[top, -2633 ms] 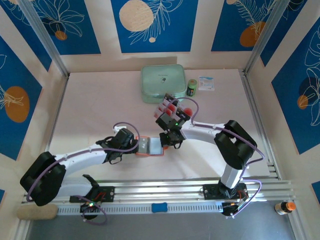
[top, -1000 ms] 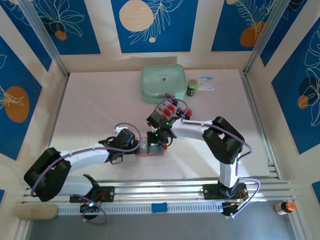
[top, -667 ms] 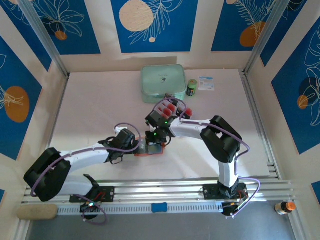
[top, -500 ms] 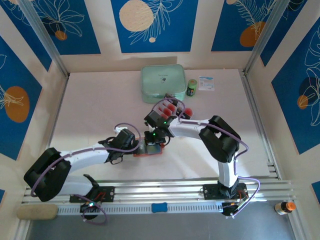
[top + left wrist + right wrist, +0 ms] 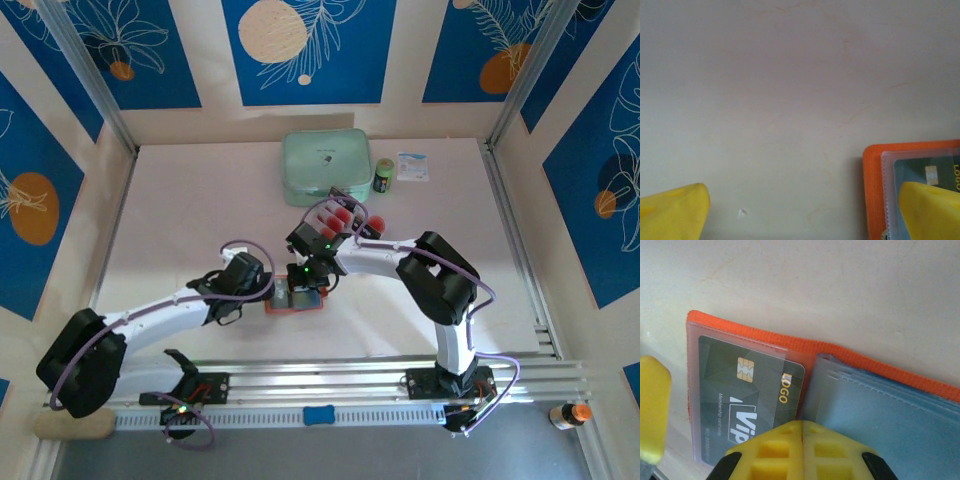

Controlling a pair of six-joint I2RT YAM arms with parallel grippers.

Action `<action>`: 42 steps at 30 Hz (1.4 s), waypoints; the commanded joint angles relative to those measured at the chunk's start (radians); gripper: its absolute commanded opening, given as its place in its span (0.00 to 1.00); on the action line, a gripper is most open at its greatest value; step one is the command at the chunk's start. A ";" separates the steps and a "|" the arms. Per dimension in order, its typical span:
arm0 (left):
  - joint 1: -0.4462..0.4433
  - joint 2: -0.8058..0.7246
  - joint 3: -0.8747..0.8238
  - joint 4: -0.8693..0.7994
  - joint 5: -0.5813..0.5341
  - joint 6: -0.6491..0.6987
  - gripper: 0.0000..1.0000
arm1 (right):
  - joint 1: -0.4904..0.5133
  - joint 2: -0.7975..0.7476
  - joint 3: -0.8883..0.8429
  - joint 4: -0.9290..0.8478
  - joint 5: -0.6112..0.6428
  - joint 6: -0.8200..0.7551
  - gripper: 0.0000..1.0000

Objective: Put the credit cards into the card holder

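Note:
The orange-red card holder (image 5: 850,352) lies open on the table, also seen from above (image 5: 296,299) and in the left wrist view (image 5: 873,190). A dark card (image 5: 742,390) with a gold chip and "LOGO" print sits partly inside its clear left sleeve. My right gripper (image 5: 802,426) is shut, its yellow tips pressed together over the card's edge by the fold. My left gripper (image 5: 802,215) is open, one finger (image 5: 932,210) over the holder's left side, the other over bare table. Several pale cards with red circles (image 5: 335,214) stand behind the right wrist.
A mint-green case (image 5: 327,166) lies at the back of the table, with a small green jar (image 5: 384,175) and a white packet (image 5: 412,166) to its right. Metal rails (image 5: 330,380) run along the near edge.
My right gripper has moved left over the open card holder. The left gripper stayed at the holder's left edge, and the holder has shifted slightly left.

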 commanded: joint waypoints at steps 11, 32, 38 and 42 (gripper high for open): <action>0.018 0.081 -0.010 -0.061 -0.018 -0.062 0.97 | 0.008 0.013 0.005 -0.033 -0.001 0.012 0.00; 0.018 0.131 -0.033 0.051 0.044 -0.025 0.97 | 0.039 0.051 0.050 -0.047 -0.028 0.010 0.00; 0.020 0.062 -0.008 -0.003 0.020 -0.024 0.97 | 0.029 0.032 0.033 -0.048 -0.021 0.013 0.00; 0.025 0.002 0.012 -0.034 0.008 -0.021 0.97 | 0.018 0.014 0.029 -0.051 -0.018 0.010 0.00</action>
